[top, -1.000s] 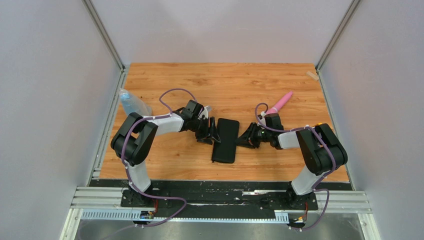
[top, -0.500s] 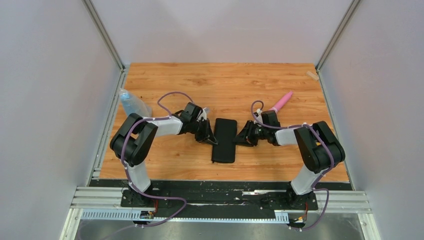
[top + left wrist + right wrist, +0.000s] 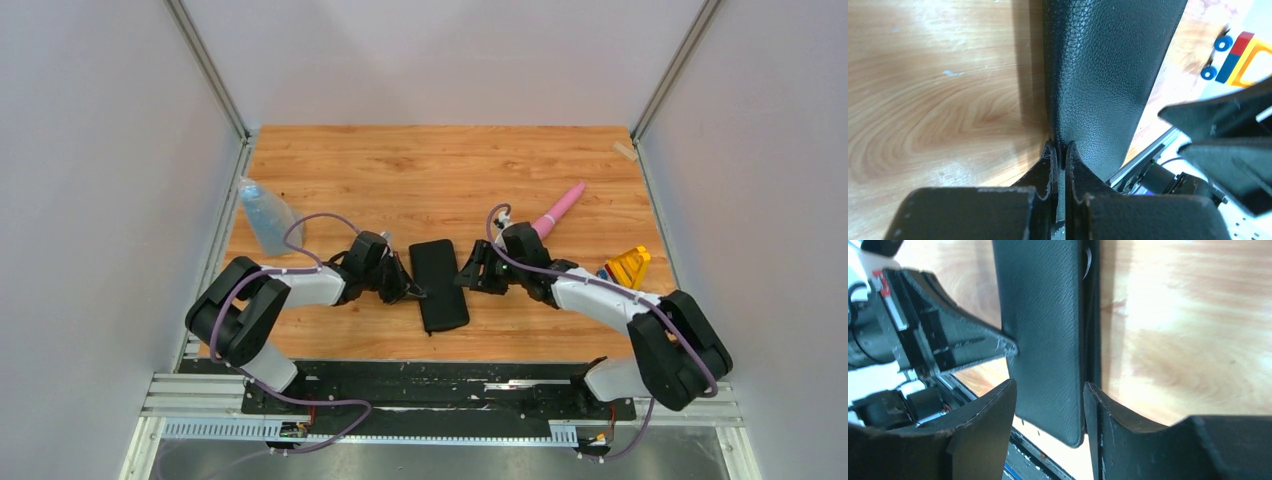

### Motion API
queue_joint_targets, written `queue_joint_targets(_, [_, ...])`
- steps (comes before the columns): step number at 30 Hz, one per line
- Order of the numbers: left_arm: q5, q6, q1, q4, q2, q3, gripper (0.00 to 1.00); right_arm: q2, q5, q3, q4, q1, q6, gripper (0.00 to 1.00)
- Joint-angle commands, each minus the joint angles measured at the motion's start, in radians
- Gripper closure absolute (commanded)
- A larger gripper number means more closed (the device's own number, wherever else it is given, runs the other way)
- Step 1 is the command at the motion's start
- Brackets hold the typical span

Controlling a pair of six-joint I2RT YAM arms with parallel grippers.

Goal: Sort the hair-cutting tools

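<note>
No hair-cutting tools show in any view. A flat black leather pouch point(image 3: 440, 283) lies on the wooden table between the two arms. My left gripper point(image 3: 412, 291) is shut on the pouch's left edge; in the left wrist view the pouch point(image 3: 1103, 75) rises from the pinched fingertips of the left gripper point(image 3: 1060, 147). My right gripper point(image 3: 463, 277) stands open at the pouch's right side. In the right wrist view the right gripper point(image 3: 1048, 387) has its fingers on either side of the pouch's point(image 3: 1045, 330) edge, with a gap at one finger.
A pink tapered tool point(image 3: 560, 205) lies behind the right arm. A translucent blue bottle point(image 3: 262, 214) stands at the left edge. A yellow toy point(image 3: 626, 266) sits at the right, also seen as a coloured toy point(image 3: 1238, 57). The black base rail point(image 3: 440, 385) runs along the near edge.
The left gripper has shut on the pouch's edge and drawn nearer with it. The right gripper has opened and moved left. The pouch has turned slightly, and the yellow toy now shows.
</note>
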Motion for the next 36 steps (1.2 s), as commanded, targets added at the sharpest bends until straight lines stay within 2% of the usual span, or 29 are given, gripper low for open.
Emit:
queue_joint_targets(1, [-0.196,-0.122,0.004,0.056,-0.048,-0.073,1.00,-0.081,0.206,0.055,-0.135,0.141,-0.055,0.46])
queue_joint_targets(6, [-0.222,-0.185,0.005,0.130,-0.088,-0.104,1.00,-0.121,0.339,0.038,-0.151,0.277,-0.030,0.45])
queue_joint_targets(13, [-0.195,-0.254,0.004,0.245,-0.090,-0.128,1.00,-0.080,0.422,-0.004,-0.033,0.421,0.029,0.45])
queue_joint_targets(21, [-0.145,-0.309,0.003,0.361,-0.028,-0.156,1.00,0.035,0.442,0.043,-0.011,0.479,0.054,0.47])
queue_joint_targets(26, [-0.144,-0.354,0.003,0.431,-0.010,-0.189,1.00,0.077,0.443,0.085,-0.062,0.478,0.063,0.55])
queue_joint_targets(32, [-0.158,-0.347,0.003,0.407,-0.024,-0.180,1.00,0.110,0.420,0.105,-0.058,0.480,0.060,0.71])
queue_joint_targets(36, [-0.174,-0.342,0.002,0.392,-0.040,-0.183,1.00,0.118,0.405,0.112,-0.053,0.481,0.056,0.76])
